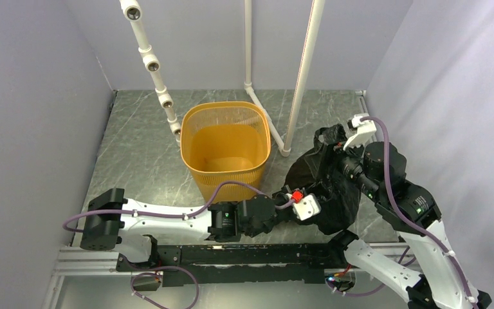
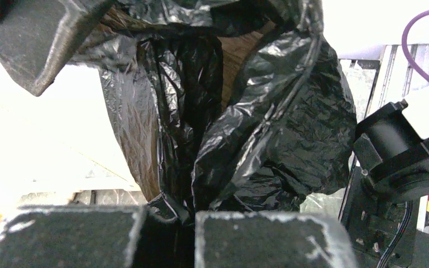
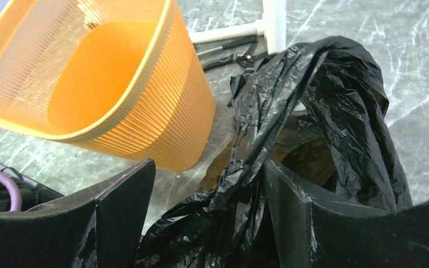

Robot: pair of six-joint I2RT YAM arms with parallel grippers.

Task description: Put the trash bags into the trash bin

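Bag sits at 4 o'clock from bin, left claw clamped on its lower fold, right claw spread around its top; bin at 10 o'clock, left arm nearer.

Bin mouth: the trash bin is open upward and free to reach from above.
Left of bin: a slanted socket pipe comes down just beside the rim; next to it is bare table.
Right of bin: a leaning pole lands just beside the rim, leaving a narrow gap to the trash bag.
Front of bin: the left arm and a purple cable lie across.
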